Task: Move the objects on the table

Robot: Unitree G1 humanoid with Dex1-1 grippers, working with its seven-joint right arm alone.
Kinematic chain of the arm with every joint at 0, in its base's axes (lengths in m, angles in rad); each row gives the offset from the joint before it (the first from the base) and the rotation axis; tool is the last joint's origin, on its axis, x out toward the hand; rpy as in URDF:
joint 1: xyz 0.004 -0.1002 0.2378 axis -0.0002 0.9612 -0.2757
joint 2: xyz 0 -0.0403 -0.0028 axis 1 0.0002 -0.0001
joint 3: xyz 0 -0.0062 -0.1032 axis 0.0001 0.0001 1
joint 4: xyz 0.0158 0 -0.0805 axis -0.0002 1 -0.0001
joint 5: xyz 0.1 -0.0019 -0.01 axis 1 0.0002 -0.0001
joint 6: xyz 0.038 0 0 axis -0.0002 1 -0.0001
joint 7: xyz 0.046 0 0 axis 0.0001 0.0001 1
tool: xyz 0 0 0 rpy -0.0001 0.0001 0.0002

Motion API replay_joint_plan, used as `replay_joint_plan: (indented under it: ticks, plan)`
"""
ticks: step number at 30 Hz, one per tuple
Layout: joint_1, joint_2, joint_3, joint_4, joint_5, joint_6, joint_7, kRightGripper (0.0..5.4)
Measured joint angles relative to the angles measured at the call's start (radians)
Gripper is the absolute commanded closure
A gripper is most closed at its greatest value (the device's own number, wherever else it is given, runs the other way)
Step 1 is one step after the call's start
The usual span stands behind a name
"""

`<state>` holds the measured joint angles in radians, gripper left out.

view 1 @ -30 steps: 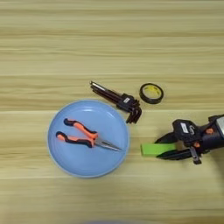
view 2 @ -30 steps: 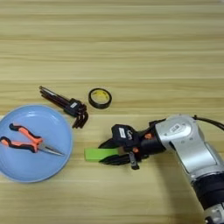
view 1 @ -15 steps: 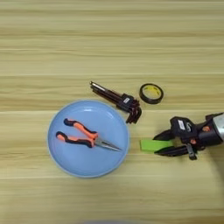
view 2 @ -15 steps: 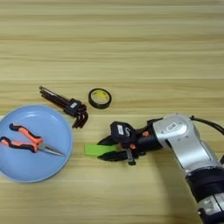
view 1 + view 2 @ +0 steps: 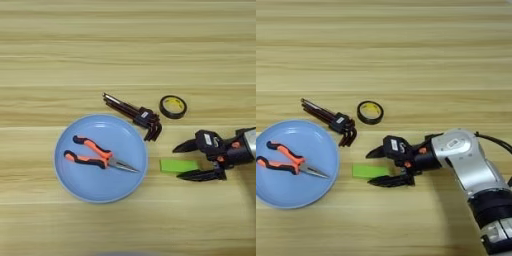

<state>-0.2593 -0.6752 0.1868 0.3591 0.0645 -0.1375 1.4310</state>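
Currently the right gripper (image 5: 380, 167) straddles one end of the flat green bar (image 5: 371, 171), jaws spread; back off and leave it on the table.

Brightness: bright and even across the table (image 5: 125, 50).
Source: diffuse, from above, going by the short shadows.
Shadows: a soft, faint one under the gripper (image 5: 368, 169); a thin dark edge along the near rim of the plate (image 5: 65, 175), left of the gripper.
Glare: mild sheen on the silver forearm (image 5: 466, 160) behind the gripper.
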Motion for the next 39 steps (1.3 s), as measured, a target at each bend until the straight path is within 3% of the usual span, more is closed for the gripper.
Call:
replay_joint_plan:
  ticks: [7, 12, 17, 22, 29, 32, 39]
  plan:
    - [-0.001, 0.0, -0.026, -0.003, 0.042, 0.009, 0.023, 1.06]
    - [-0.003, 0.001, -0.063, -0.048, 0.128, 0.036, 0.065, 0.55]
    - [-0.005, 0.001, -0.084, -0.076, 0.169, 0.062, 0.087, 0.05]
    - [-0.015, 0.001, -0.117, -0.084, 0.221, 0.088, 0.104, 0.05]
    - [-0.046, 0.026, -0.179, -0.133, 0.365, 0.173, 0.128, 0.05]
    - [-0.05, 0.039, -0.191, -0.155, 0.39, 0.198, 0.12, 0.05]
    - [-0.091, 0.139, -0.182, -0.192, 0.392, 0.241, 0.026, 0.05]
